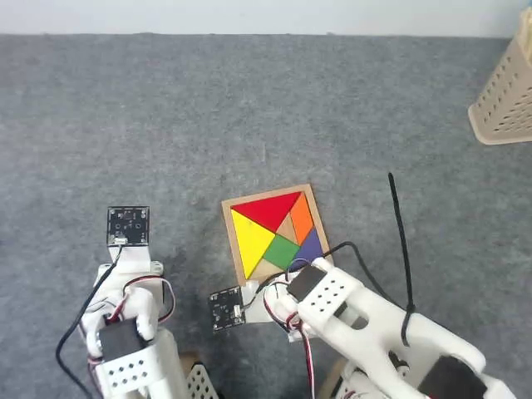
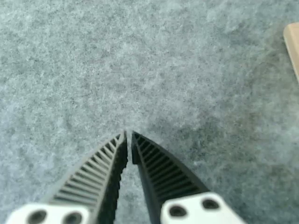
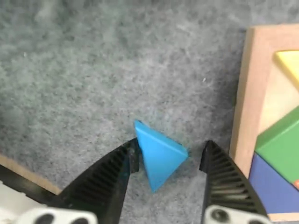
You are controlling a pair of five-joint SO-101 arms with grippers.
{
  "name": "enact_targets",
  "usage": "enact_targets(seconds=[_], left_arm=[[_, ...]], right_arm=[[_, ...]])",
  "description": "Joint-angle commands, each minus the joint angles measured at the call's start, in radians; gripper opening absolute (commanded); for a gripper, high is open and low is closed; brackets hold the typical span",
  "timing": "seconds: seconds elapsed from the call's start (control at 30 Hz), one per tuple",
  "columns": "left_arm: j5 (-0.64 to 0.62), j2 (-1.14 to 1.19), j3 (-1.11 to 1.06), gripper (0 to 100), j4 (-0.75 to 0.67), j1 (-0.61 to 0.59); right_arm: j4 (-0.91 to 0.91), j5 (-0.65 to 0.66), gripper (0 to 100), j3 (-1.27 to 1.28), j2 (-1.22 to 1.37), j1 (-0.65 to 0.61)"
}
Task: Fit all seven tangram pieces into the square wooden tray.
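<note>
Straddling a blue triangle (image 3: 159, 156) beside the tray (image 3: 243, 93), the right hand (image 3: 170, 148) is released; left hand (image 2: 129, 136) clenched.

This looks like a small robotics lab bench. Two white plastic arms, the left arm (image 1: 133, 366) and the right arm (image 1: 332, 295), stand side by side with motors, loose wires (image 1: 402, 241) and small black circuit boards (image 1: 128, 225) out in the open. A plain grey felt mat (image 1: 249, 108) covers the table. A wooden puzzle tray (image 1: 234, 241) lies on it as a test piece. A beige perforated basket (image 1: 505, 91) sits at the far edge, near a pale wall (image 1: 249, 15).
</note>
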State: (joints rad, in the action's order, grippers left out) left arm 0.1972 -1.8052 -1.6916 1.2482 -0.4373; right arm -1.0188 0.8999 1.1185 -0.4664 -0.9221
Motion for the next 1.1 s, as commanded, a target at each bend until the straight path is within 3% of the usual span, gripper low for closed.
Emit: enact_targets(seconds=[0.0,0.1,0.37,0.67,0.83,1.07], left_arm=[[0.005,-0.014,0.007,1,0.008,-0.005],[0.005,-0.014,0.007,1,0.008,-0.005],[0.005,-0.014,0.007,1,0.008,-0.005],[0.005,-0.014,0.007,1,0.008,-0.005],[0.005,-0.014,0.007,1,0.008,-0.005],[0.005,-0.014,0.007,1,0.008,-0.005]], right_arm=[[-0.013,0.006,15.4,-0.055,0.002,-0.002],[-0.015,-0.026,11.4,-0.054,0.002,-0.002],[-0.030,-0.038,11.4,-0.081,-0.002,0.088],[-0.093,-0.155,11.3,-0.199,-0.004,0.122],[-0.087,-0.181,3.6,-0.252,-0.004,0.173],[-0.093,-0.180,7.6,-0.261,-0.004,0.179]])
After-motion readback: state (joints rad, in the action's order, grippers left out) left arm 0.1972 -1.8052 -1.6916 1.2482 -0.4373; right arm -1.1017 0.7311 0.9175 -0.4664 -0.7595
